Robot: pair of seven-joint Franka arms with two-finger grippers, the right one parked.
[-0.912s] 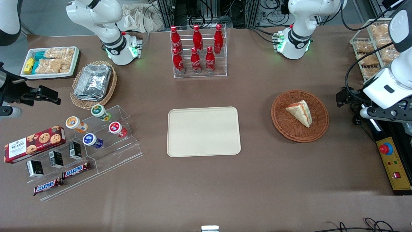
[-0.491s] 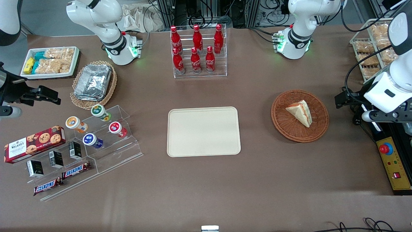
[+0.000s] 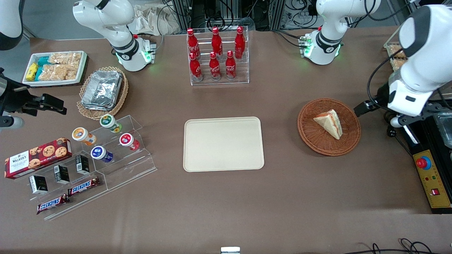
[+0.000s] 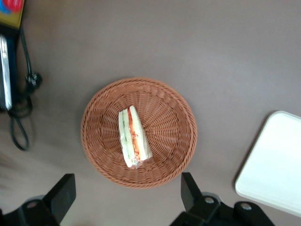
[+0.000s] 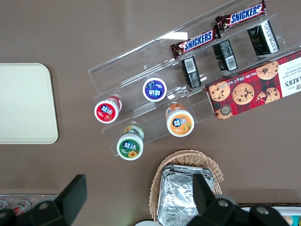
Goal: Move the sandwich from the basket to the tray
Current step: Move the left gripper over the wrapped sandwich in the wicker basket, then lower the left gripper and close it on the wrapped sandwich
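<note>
Sandwich [image 3: 329, 123] seen lying in reddish-brown wicker basket [image 3: 310, 135], filling edge turned upward in left wrist view [image 4: 133, 138]. Basket [image 4: 164, 155] set on brown table, toward working arm's end. Cream tray [image 3: 223, 144] placed mid-table, apart from basket, nothing on it. Gripper [image 4: 128, 195] held high above basket; fingers [image 4: 62, 194] spread wide, nothing gripped.
</note>
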